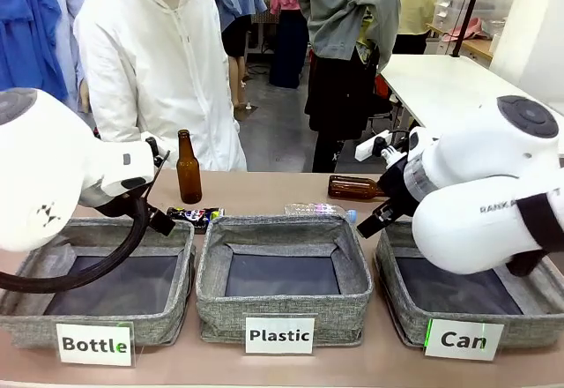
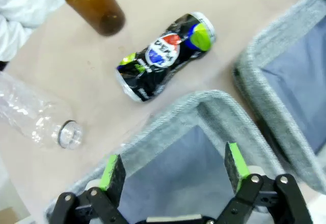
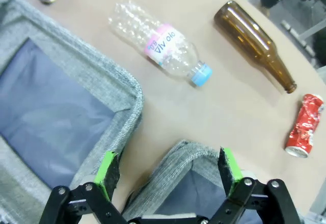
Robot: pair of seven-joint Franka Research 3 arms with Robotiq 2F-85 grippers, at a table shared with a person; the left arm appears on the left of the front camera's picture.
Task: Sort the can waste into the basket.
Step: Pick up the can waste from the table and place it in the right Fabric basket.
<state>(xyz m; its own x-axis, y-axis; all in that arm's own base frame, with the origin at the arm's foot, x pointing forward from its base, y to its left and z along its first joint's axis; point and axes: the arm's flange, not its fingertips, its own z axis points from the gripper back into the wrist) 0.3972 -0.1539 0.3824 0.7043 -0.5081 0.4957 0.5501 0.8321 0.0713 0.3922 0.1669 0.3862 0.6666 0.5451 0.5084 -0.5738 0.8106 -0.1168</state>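
The surface (image 1: 264,185) carries three baskets in a row on the robot's side. The "Can" basket (image 1: 407,317) lies directly below the right tool (image 3: 167,160), whose fingers are spread apart and hold nothing. The far corner of that basket's rim shows between the two green pads.

The left tool (image 2: 173,160) is likewise spread apart and empty. It hangs over the far corner of the "Bottle" basket (image 2: 204,102), with the "Plastic" basket (image 1: 220,309) between it and the target basket.

Both cans lie on the surface beyond the basket rims, and neither is in the target basket yet.

- Black can (image 2: 163,56): lies straight ahead of the left tool, just past the rim below it. Its long axis slants across the line between the fingers. A wrist turn is probably needed so the fingers close across its width.
- Crushed red can (image 3: 304,124): lies ahead of the right tool and well off to one finger's side, near the mouth of a lying brown bottle (image 3: 249,35). Its long axis runs roughly square to the line between the fingers, so little turning appears necessary.

Assessment: the right tool is the nearer to the red can and already stands over the drop point. The left tool is the nearer to the black can, but would have to carry it across the middle basket.
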